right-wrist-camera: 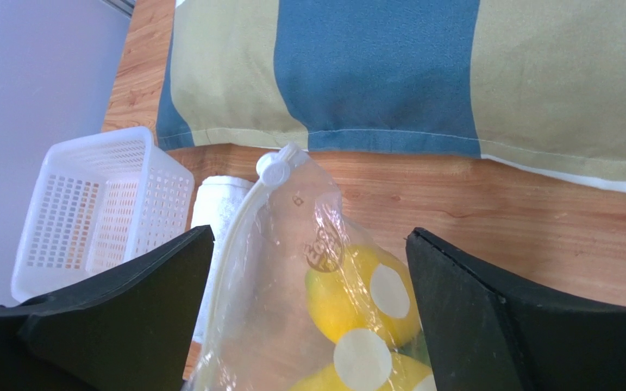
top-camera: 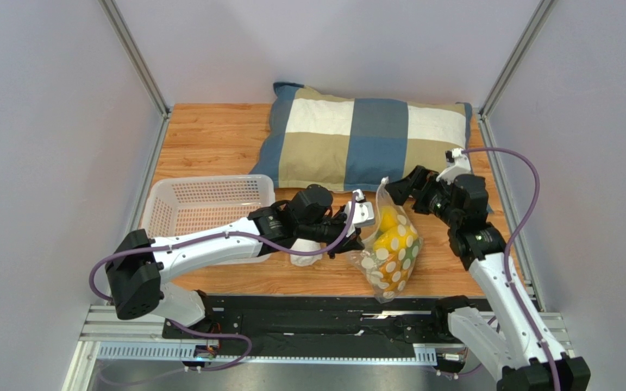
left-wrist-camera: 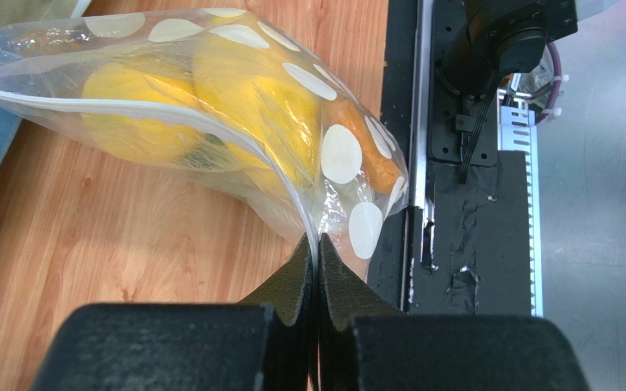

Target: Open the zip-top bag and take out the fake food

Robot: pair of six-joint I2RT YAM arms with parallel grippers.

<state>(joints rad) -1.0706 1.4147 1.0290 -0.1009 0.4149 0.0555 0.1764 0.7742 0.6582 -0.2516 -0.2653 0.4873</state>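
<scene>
Counting one zip-top bag | two yellow lemons inside | one basket

Left arm stretches rightward, low and nearly level; left gripper pinches the bag edge, fingers pressed together. Right arm rises, elbow bent, wrist turned left; right gripper spread wide, clamping nothing.
</scene>
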